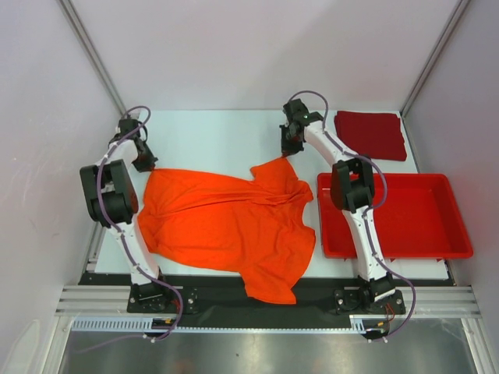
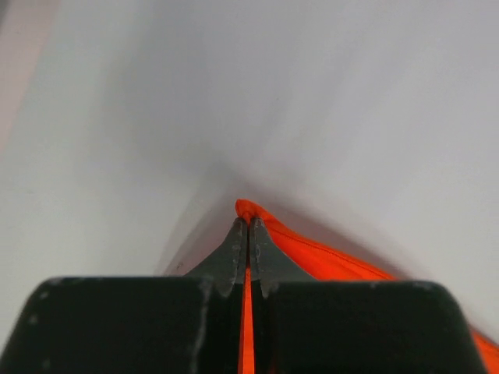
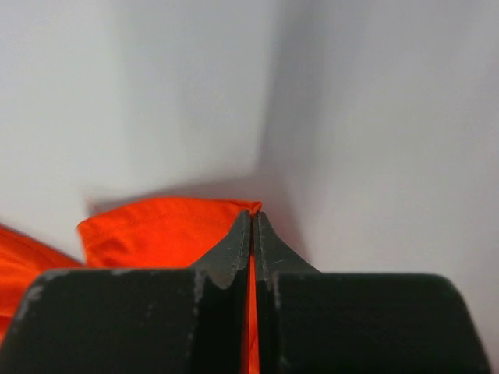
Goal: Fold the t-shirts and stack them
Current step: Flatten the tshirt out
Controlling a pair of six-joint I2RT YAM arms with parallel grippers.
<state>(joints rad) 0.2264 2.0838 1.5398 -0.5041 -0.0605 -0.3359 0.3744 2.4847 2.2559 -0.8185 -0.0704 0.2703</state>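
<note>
The left pincer (image 2: 248, 231) and right pincer (image 3: 252, 224) clamp the orange t-shirt (image 1: 226, 226) by thin corners; an uneven pull could slip the cloth free.

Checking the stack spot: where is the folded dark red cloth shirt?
Top view: dark red shirt lies far right, just beyond the red plastic tray.

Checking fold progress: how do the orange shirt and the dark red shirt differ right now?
The orange shirt lies spread and rumpled in the middle; the dark red shirt is a folded square far right, behind the tray. The left claw and right claw pinch the orange shirt's far edge; nothing touches the dark red shirt. Both are plain cloth on the table.
</note>
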